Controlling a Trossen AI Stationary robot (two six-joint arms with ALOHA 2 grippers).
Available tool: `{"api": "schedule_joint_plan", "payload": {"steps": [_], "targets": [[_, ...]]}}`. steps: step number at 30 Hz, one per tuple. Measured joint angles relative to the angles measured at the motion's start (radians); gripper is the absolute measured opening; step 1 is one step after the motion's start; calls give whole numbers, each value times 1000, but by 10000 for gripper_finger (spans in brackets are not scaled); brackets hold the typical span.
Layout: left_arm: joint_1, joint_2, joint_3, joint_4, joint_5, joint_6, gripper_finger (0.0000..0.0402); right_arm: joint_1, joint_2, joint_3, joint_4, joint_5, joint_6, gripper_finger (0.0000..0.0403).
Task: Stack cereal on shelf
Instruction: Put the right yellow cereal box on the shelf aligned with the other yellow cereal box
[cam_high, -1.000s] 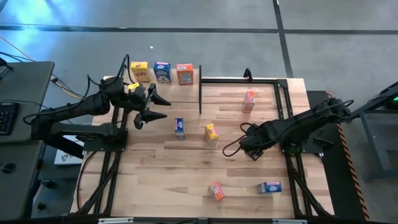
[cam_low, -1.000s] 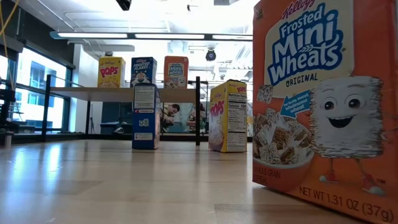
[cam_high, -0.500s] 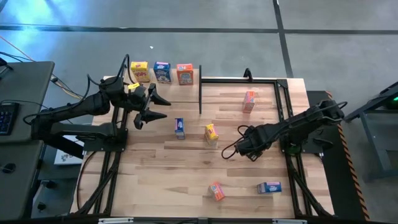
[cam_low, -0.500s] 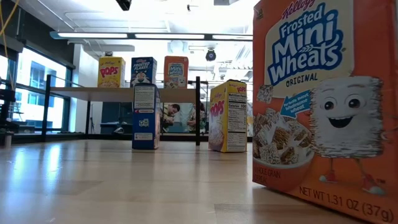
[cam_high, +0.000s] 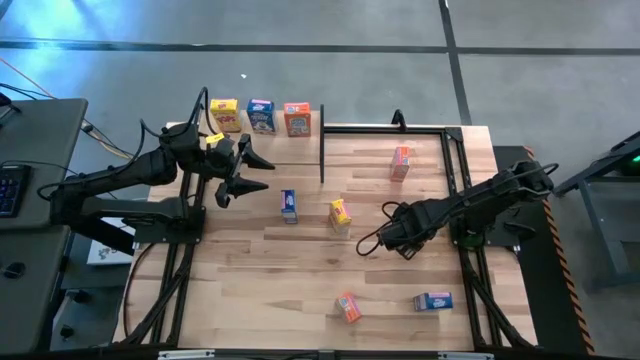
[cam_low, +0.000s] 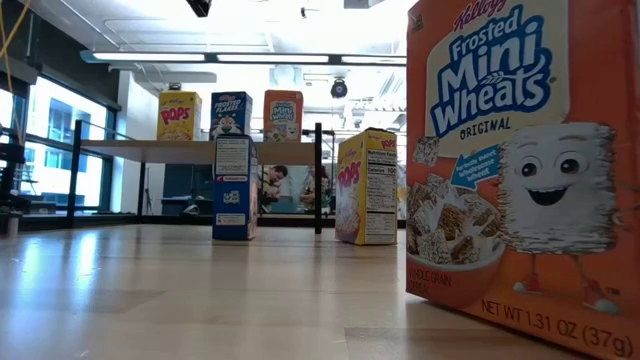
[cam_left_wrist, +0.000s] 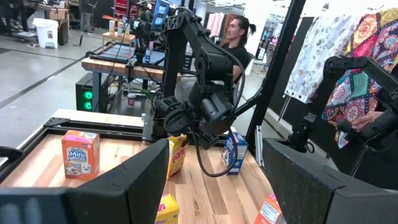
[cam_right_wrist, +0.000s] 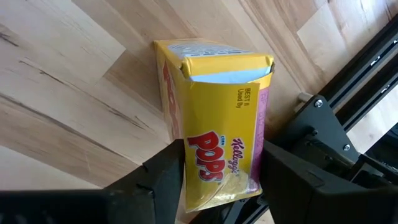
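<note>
My right gripper (cam_right_wrist: 217, 168) has its fingers pinched on a yellow Pops box (cam_right_wrist: 214, 118) lying on the table, away from the shelf (cam_high: 262, 140), so next comes a clean lift toward it, while my left gripper (cam_high: 250, 172) waits half-open beside the shelf.

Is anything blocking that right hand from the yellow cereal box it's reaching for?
Nothing visible does. The right hand already has the yellow cardboard Pops box between its two fingers, which sit against the box's sides on the wooden table.
</note>
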Motion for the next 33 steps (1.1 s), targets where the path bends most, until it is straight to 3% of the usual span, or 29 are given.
{"api": "schedule_joint_plan", "payload": {"steps": [17,33], "targets": [[0,0,0,0,0,3,250,0,0,0,1,-35,-31,154],[0,0,0,-13,0,131,250,0,0,46,0,-48,-31,154]]}}
